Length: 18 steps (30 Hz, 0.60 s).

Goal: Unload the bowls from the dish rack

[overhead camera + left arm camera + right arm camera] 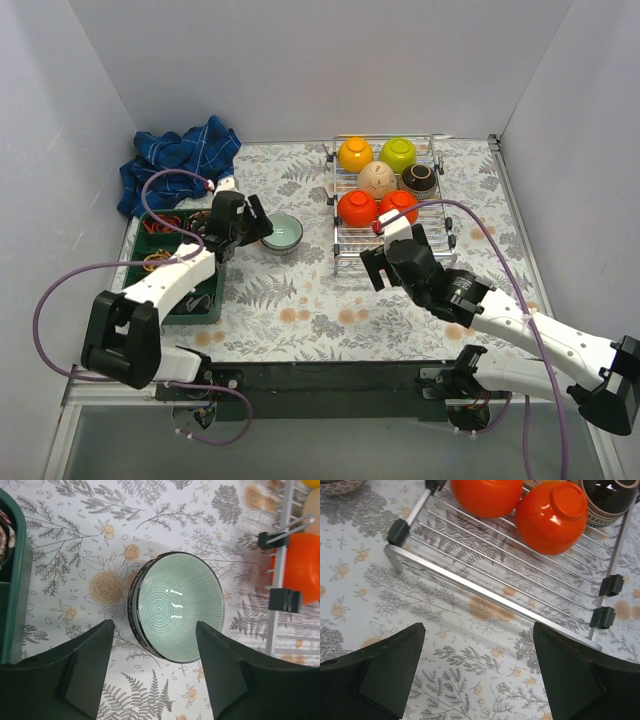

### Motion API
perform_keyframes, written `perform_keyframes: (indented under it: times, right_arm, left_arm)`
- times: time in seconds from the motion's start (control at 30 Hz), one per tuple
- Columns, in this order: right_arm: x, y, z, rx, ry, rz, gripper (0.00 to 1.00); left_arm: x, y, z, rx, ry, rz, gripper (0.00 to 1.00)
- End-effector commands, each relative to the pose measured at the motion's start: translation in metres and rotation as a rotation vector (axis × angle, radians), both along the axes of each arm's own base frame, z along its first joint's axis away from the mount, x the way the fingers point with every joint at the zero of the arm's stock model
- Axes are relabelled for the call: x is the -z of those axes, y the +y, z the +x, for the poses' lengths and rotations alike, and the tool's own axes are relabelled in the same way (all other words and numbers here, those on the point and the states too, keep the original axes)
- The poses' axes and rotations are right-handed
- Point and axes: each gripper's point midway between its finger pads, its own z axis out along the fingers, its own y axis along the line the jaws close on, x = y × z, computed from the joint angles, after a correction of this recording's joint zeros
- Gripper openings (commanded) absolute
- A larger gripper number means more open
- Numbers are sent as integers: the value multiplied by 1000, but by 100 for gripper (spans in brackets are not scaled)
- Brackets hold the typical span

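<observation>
The chrome wire dish rack point(441, 190) stands at the back right. Upside down in it are an orange-yellow point(355, 153), a lime green point(398, 153), a speckled beige point(377, 179), a dark brown point(419, 179) and two red-orange bowls point(357, 208) point(551, 517). A pale blue-green bowl point(283, 232) point(175, 605) sits upright on the table left of the rack. My left gripper point(255, 228) point(155, 625) is open, its fingers above and clear of that bowl's rim with a gap showing. My right gripper point(378, 250) point(477, 630) hangs wide open and empty over the table, just in front of the rack's front rail point(485, 592).
A green compartment tray point(137, 252) point(15, 580) holding small items lies along the left edge under my left arm. A blue checked cloth point(180, 160) is bunched at the back left. White walls close in three sides.
</observation>
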Motion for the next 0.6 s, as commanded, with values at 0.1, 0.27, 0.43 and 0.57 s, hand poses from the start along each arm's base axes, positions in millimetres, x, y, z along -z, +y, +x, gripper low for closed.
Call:
perform_keyframes:
  times: [0.1,0.27,0.43,0.57]
  right_arm:
    - [-28,-37,57,113,-89,-121,98]
    - [-35,-51,95,119,-133,-230,98]
    - [-21,-50,133,80,-112,-334,98]
    - [-10,-44,158,27,-102,-454,98]
  left_arm:
    - [-81,1,-31,27,-104,-97,95]
    - [-95,2,-75,44,-68,-175,98]
    - [-102,9,-117,31,-44,-243,98]
    - [-118,14,-140,23,-60,-287,98]
